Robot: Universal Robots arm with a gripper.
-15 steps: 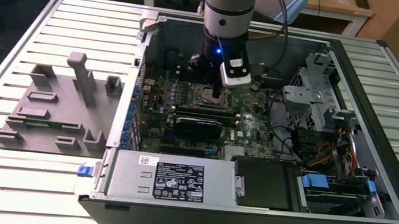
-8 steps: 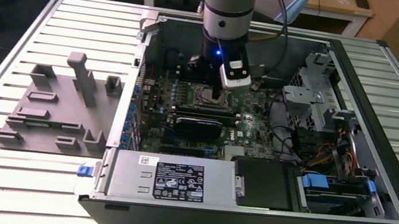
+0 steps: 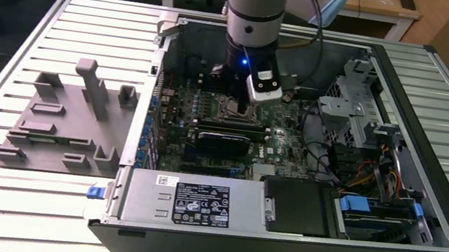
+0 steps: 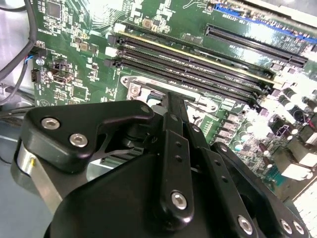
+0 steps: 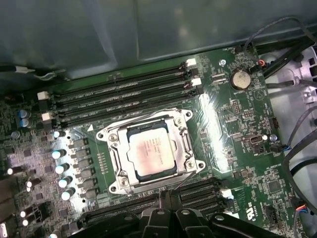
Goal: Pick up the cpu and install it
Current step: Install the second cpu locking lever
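While one cpu [image 5: 150, 150] sits flat inside the metal socket frame [image 5: 115, 157] on the motherboard [image 5: 237, 129], one gripper [image 5: 166, 201] hangs just beside it, fingers drawn together on the socket's thin metal lever. Memory slots [image 5: 124, 94] flank the socket in two banks. One grey tray [image 3: 68, 125] lies at the exterior view's left of the case.

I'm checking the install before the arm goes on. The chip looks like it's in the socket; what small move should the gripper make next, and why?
Probably a short move down, pressing the socket's lever towards the board. In the first wrist view the cpu lies flat and square inside the socket frame, and the gripper sits beside the frame, apart from the chip. Pressing the lever down would likely help clamp the chip in the socket.
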